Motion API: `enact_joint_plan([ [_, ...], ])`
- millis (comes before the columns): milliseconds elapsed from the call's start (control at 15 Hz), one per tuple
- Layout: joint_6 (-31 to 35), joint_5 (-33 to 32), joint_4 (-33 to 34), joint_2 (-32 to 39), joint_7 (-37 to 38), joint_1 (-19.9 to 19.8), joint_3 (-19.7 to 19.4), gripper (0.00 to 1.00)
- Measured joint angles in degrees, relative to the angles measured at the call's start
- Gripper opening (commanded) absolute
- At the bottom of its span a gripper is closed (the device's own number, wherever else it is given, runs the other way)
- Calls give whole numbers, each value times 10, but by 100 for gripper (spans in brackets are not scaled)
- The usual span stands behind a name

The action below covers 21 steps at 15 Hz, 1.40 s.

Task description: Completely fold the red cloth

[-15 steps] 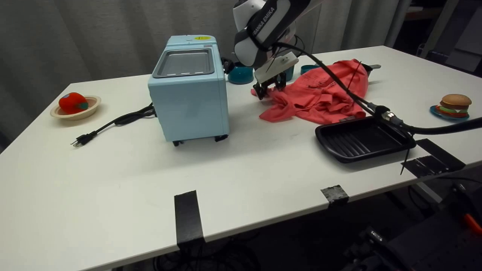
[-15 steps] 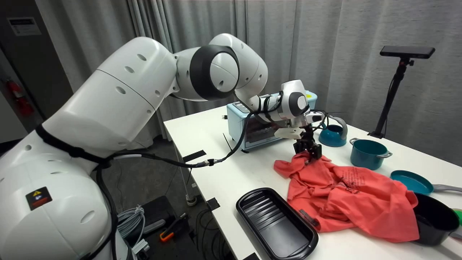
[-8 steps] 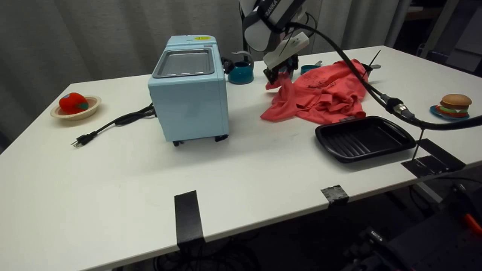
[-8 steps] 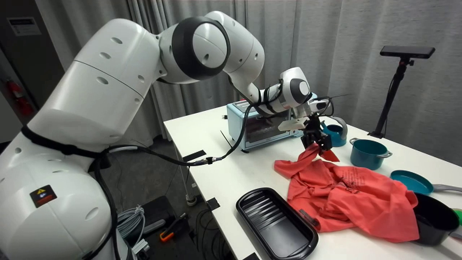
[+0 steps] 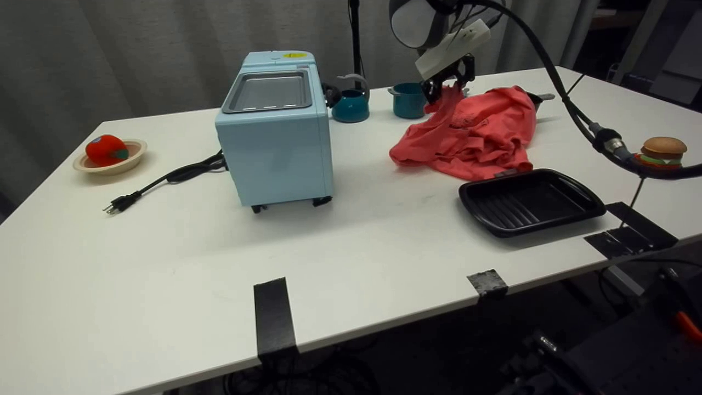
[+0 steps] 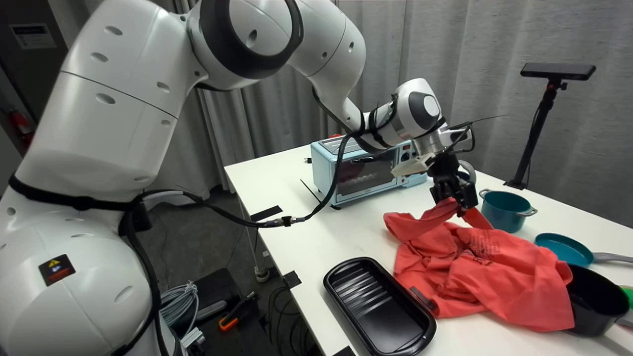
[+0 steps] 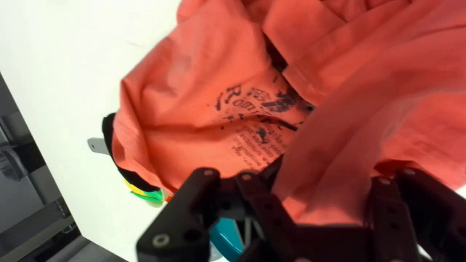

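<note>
The red cloth point(image 5: 482, 145) lies rumpled on the white table, with dark print on top. It shows in an exterior view point(image 6: 499, 282) and in the wrist view point(image 7: 204, 109). My gripper point(image 5: 448, 88) is shut on a bunched part near the cloth's end by the teal pot. It holds that part raised above the table, as an exterior view point(image 6: 456, 203) shows. A flap hangs toward the toaster oven side. In the wrist view, the cloth runs up between the fingers point(image 7: 320, 189); the fingertips themselves are hidden by it.
A black baking tray point(image 6: 378, 316) touches or nearly touches the cloth's near edge. A black pot point(image 6: 596, 324) sits against its far end. A teal pot point(image 6: 504, 212), teal pan point(image 6: 564, 249) and kettle point(image 5: 351, 107) stand along the back. A light blue toaster oven point(image 5: 279, 153) stands beside.
My gripper has lifted the cloth's end off the table and moved with it away from the toaster oven, over the rest of the cloth. The near flap is now pulled up and inward.
</note>
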Motion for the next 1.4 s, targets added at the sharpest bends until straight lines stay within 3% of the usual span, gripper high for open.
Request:
enact_joint_plan([
  [533,-43,0,-59,-26,10,-80,-5,0],
  [600,-47,2,-60,-20,10,-91,-3,25],
  [667,-49,5,-60,-11,10,-102,-1,26],
  [933,-42,37,-52,27,12,-127,15,56],
  [1333,-1,54,-38,38,54,-119,22,99],
  [1400,5,51,-37,34,61,-116,22,100],
])
